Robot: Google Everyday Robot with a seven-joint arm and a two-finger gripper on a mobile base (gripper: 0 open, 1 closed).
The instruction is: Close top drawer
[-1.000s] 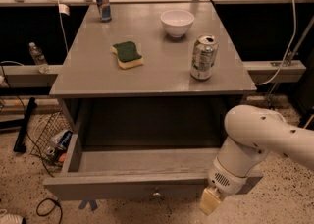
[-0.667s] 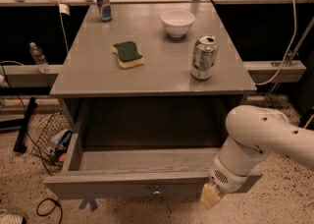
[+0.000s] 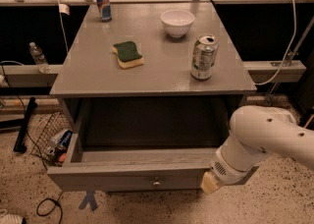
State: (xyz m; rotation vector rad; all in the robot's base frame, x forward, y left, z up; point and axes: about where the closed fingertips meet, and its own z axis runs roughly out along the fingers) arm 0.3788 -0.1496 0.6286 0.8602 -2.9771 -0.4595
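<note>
The top drawer (image 3: 122,180) of the grey table is pulled far out toward me. Its shallow box interior (image 3: 147,156) is empty. A small round metal knob (image 3: 156,183) sits at the centre of its front panel. My gripper (image 3: 210,183) is at the end of the white arm (image 3: 267,132), low on the right. Its pale tip is against the right end of the drawer's front panel. No other drawers show.
On the table top (image 3: 88,78) are a green and yellow sponge (image 3: 127,54), a white bowl (image 3: 177,22), a soda can (image 3: 203,57) near the right edge and a blue can (image 3: 102,3) at the back. A wire basket (image 3: 51,134) and cables lie on the floor at the left.
The gripper tip has moved in toward the right end of the drawer front. The drawer has been pushed in a little.
</note>
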